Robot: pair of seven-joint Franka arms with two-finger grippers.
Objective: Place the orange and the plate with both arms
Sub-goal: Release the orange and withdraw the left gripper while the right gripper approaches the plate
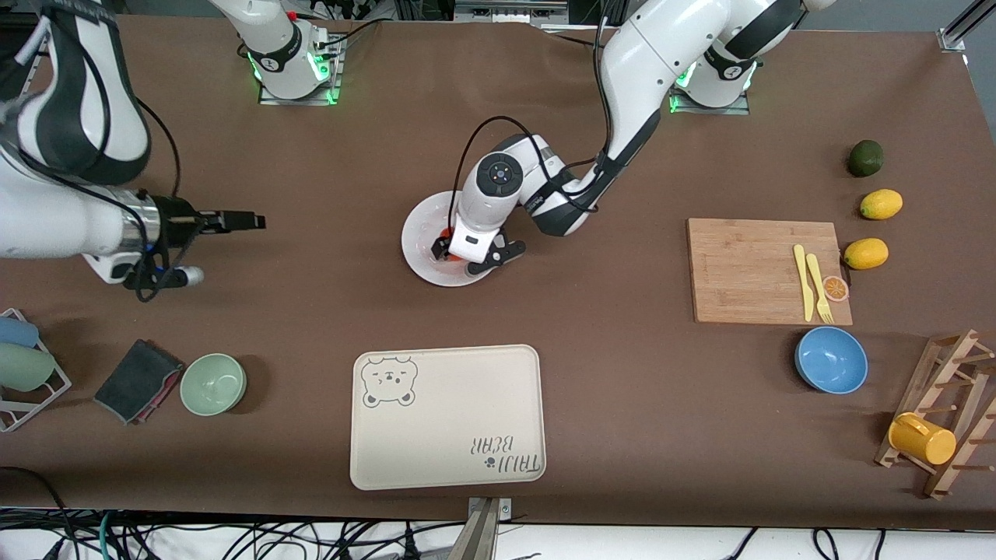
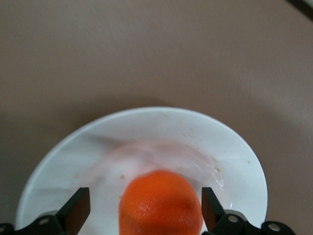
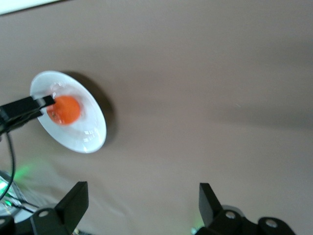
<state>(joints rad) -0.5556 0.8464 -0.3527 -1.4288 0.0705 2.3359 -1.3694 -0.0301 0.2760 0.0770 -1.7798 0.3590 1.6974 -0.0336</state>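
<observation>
The left end effector (image 1: 475,255) is low over the plate (image 1: 424,243), which lies on the bench (image 1: 591,365) about midway between the two arms' ends and farther from the front camera than the cream bear-print tray (image 1: 446,416). Its fingers (image 2: 78,209) stand wide apart, one on each side of the orange (image 2: 161,203), with a visible gap between only one pad and the fruit. The orange sits in the middle of the plate (image 2: 146,137); it seems to rest there on its own, though the part of it nearest the wrist camera is cut off by the picture's edge.

The right end effector (image 1: 247,221) hangs over bare bench toward the right arm's end, well apart from the plate, and is moving. Its fingers (image 3: 73,198) are spread wide with nothing between them. From that wrist camera the plate (image 3: 85,137) shows with the orange (image 3: 64,109) on it and one finger of the left end effector (image 3: 24,105) just beside the fruit.
</observation>
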